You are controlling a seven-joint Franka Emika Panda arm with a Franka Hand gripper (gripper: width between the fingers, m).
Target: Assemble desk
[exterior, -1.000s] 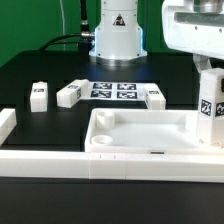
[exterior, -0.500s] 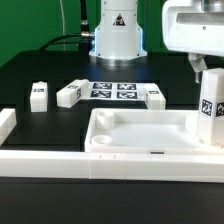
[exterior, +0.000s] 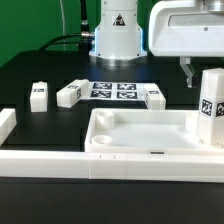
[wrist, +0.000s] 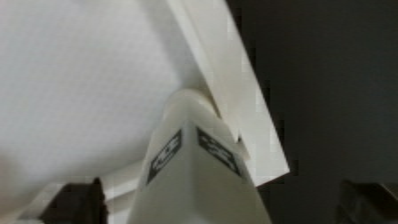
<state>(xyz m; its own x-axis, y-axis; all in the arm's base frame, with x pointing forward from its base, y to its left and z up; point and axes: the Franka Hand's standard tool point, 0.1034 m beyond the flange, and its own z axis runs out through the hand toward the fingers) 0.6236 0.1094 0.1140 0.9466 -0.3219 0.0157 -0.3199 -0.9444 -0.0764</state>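
The white tray-like tabletop (exterior: 112,146) lies at the front, against the border rail. One square leg (exterior: 211,106) stands upright in its corner socket at the exterior view's right. My gripper (exterior: 197,68) hangs just above that leg, open and holding nothing. In the wrist view the leg (wrist: 196,150) shows from above over the tabletop (wrist: 80,80), with my dark fingertips (wrist: 79,202) standing apart from it on either side. Three more legs lie loose on the black table: one (exterior: 39,95), a second (exterior: 69,94) and a third (exterior: 154,97).
The marker board (exterior: 113,90) lies behind the tabletop, between the loose legs. The long white border rail (exterior: 40,162) runs along the front and turns up at the exterior view's left. The robot base (exterior: 118,35) stands at the back.
My gripper has turned in place. The leg stays standing upright in the tabletop's corner.
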